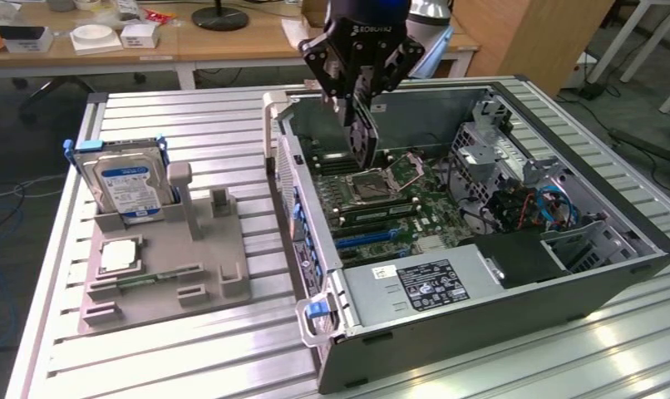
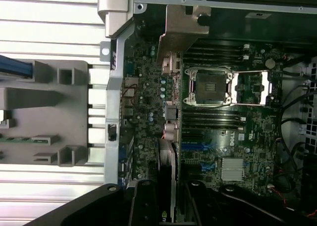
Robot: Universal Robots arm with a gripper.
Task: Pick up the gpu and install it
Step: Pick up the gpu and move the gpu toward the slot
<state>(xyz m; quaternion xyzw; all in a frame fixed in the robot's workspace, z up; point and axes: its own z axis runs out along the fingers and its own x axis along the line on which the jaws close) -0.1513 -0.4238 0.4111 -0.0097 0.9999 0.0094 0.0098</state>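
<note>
My gripper hangs over the rear part of the open computer case, shut on the gpu. The gpu is a thin dark card held upright, its lower edge above the motherboard near the CPU socket. In the wrist view the gpu appears edge-on between my two black fingers, over the board beside the blue expansion slots. It is apart from the board, with no slot touching it.
A grey fixture on the slatted aluminium table carries a silver hard drive with a blue-white label, a CPU chip and a green memory stick. Inside the case sit the power supply, cables and drive cage.
</note>
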